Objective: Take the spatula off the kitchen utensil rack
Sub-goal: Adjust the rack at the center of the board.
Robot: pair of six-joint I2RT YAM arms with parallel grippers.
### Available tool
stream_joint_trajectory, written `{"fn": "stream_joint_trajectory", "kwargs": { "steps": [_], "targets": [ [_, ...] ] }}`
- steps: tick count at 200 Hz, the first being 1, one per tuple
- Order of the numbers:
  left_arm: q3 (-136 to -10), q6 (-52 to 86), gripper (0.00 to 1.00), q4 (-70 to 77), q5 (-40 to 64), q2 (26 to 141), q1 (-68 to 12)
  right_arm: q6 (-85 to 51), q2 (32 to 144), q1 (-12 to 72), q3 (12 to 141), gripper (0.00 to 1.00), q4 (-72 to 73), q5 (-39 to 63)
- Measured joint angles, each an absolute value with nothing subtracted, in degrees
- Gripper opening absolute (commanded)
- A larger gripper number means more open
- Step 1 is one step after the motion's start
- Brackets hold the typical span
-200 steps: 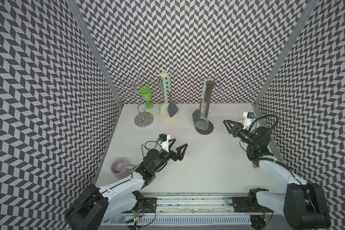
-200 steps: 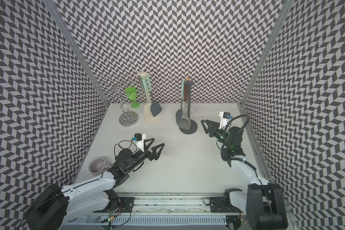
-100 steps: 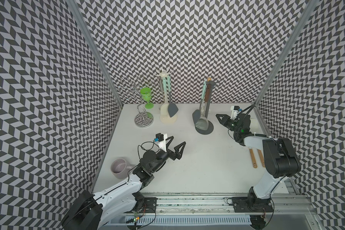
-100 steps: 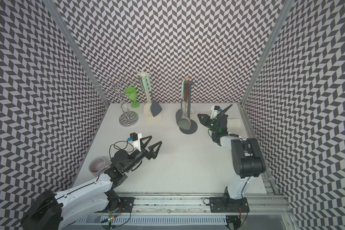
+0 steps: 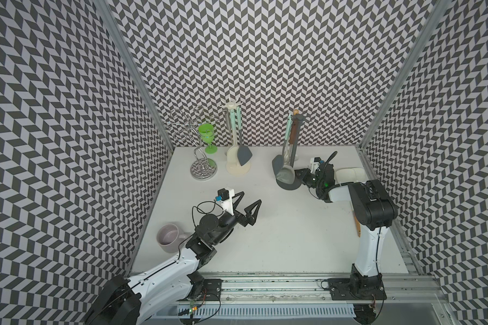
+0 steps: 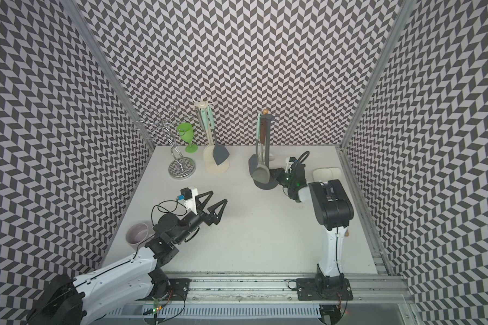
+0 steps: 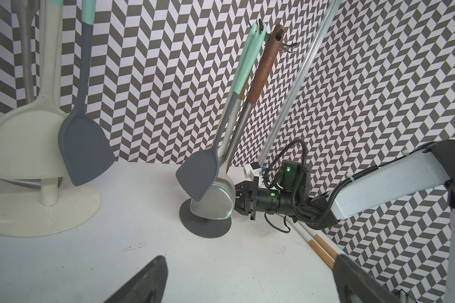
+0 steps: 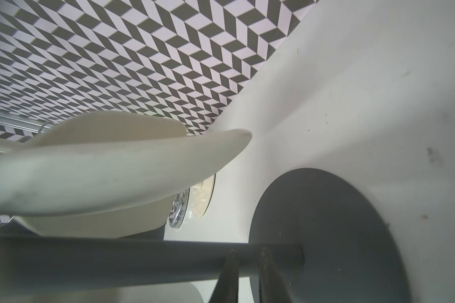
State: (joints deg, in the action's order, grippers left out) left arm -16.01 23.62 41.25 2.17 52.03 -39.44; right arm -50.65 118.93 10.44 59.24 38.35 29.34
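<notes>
Grey rack point(image 5: 285, 186) | holds grey spatula point(image 5: 277, 164) | lilac mug point(image 5: 166, 248) upright

Walls point(image 5: 265, 56) black-white chevron; table point(image 5: 293, 239) white; goblet point(image 5: 205, 132) green; mug point(image 5: 168, 239) lilac; kitchen utensil rack point(image 5: 288, 186) dark grey.

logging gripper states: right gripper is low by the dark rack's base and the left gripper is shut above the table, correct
No: the left gripper is wide open, not shut, as both top views show. The right gripper is low by the dark rack's base.
</notes>
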Motion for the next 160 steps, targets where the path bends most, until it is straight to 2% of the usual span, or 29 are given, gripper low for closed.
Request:
{"fn": "stream_joint_trajectory", "kwargs": {
  "steps": [160],
  "targets": [
    [-15.53, 23.62, 1.00, 40.97, 1.06, 50.78, -39.44, -57.89, 127.42, 16.73, 66.65, 0.19, 39.48, 25.67]
  ]
}}
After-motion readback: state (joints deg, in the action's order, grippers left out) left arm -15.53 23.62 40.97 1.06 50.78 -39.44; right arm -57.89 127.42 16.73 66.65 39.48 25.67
